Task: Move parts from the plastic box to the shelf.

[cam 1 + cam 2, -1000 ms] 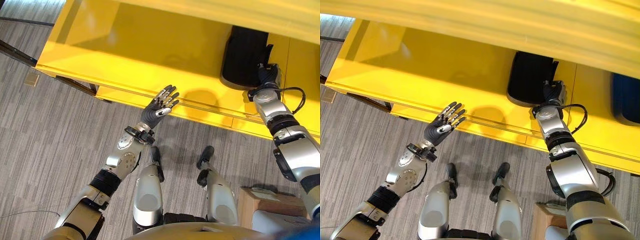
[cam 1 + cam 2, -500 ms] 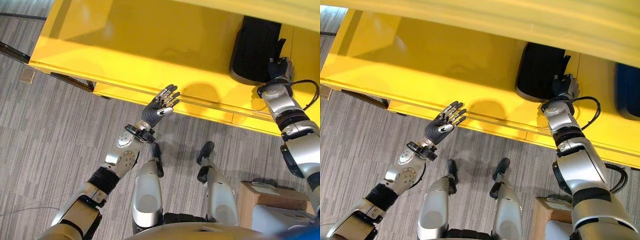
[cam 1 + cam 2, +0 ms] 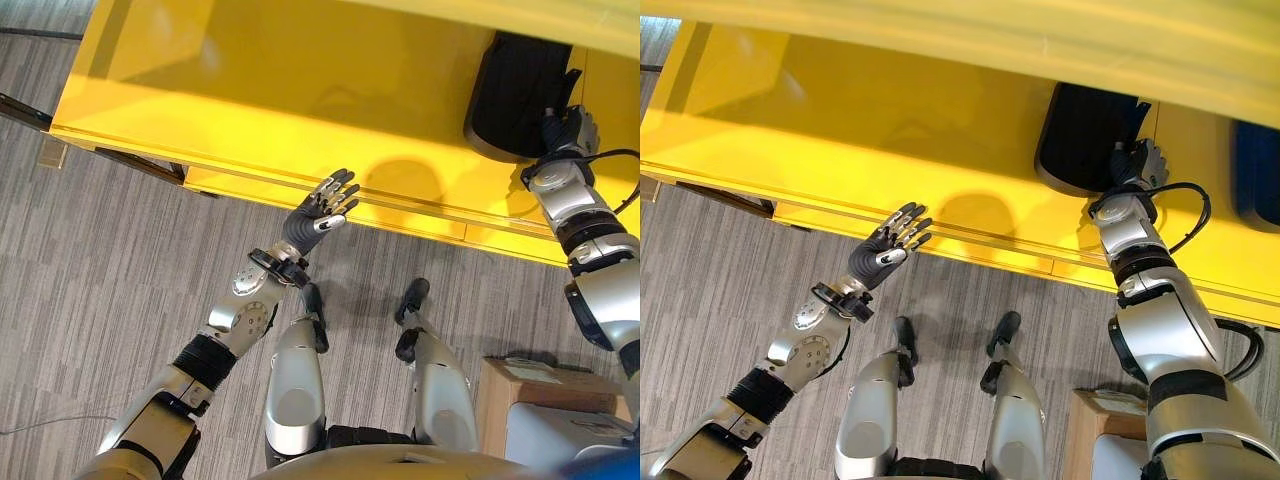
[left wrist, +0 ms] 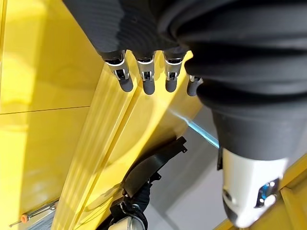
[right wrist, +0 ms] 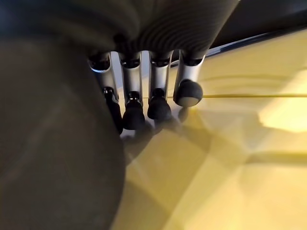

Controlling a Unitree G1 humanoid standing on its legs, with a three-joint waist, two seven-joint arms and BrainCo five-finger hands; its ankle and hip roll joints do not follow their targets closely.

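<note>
Where the yellow shelf (image 3: 300, 80) runs across the upper part of the head views, a black part (image 3: 515, 95) is seen lying on its surface toward the right end, set back from the front edge. The right hand (image 3: 1137, 165) is placed against the right side of this black part, its dark ribbed cover pointed toward the back of the shelf. In the right wrist view the fingers (image 5: 184, 91) are shown bent down in a row with their tips on or just above the yellow surface, and nothing is seen between them; whether the part is still gripped cannot be told. A dark blue object (image 3: 1257, 175) is seen farther right on the shelf, well apart from the black part. The left hand (image 3: 320, 212) is held at the front edge of the shelf, fingers straight and spread, with nothing in it. A cardboard box (image 3: 535, 385) is seen on the grey floor (image 3: 100, 270) at the lower right.
</note>
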